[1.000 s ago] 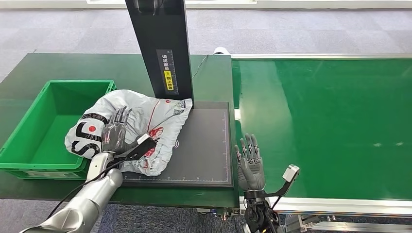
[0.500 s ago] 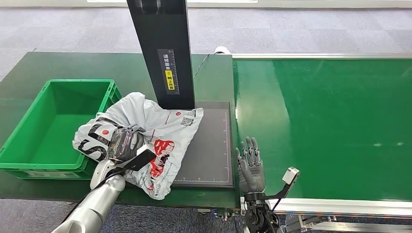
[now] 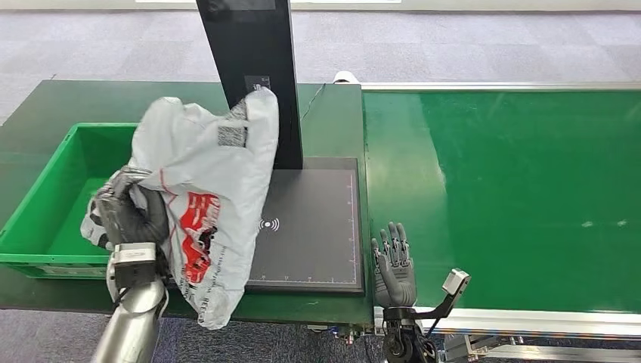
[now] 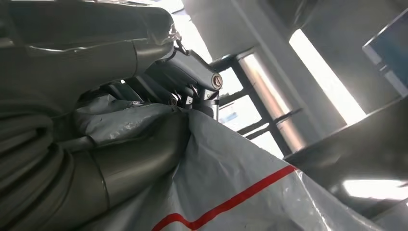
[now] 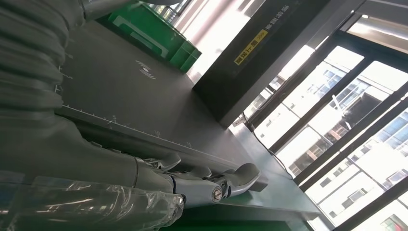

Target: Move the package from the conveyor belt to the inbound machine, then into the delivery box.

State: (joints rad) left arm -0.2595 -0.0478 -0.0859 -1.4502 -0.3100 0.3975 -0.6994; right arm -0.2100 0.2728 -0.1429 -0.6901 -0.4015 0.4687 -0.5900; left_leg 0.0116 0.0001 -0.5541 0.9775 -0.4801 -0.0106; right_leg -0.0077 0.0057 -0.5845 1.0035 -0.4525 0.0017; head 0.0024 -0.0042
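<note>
A grey plastic package (image 3: 208,181) with red print and a barcode label is held up off the tabletop (image 3: 91,102) by the left robot hand (image 3: 132,215), whose dark fingers are closed around a bunched part of the bag at its lower left. The package hangs raised above the left edge of the scanner pad (image 3: 310,227), which is taken here as the landmark: its upper corner reaches in front of the black post (image 3: 253,68) rising from the far side of the pad, its loose lower end droops past the near left corner of the pad and over the tabletop edge, and its gripped part lies over the right wall of the green bin (image 3: 45,204), which stands just left of the pad. In the left wrist view the grey film with a red line (image 4: 226,202) is seen pressed against the thumb and fingers (image 4: 192,82). The right robot hand (image 3: 394,265) is held level, pointing forward, just right of the near right corner of the pad, by the seam with the green conveyor belt (image 3: 514,189); its fingers are straight and slightly apart and nothing is held in it. In the right wrist view those fingers (image 5: 231,180) are seen extended alongside the pad's right edge, outside it.
</note>
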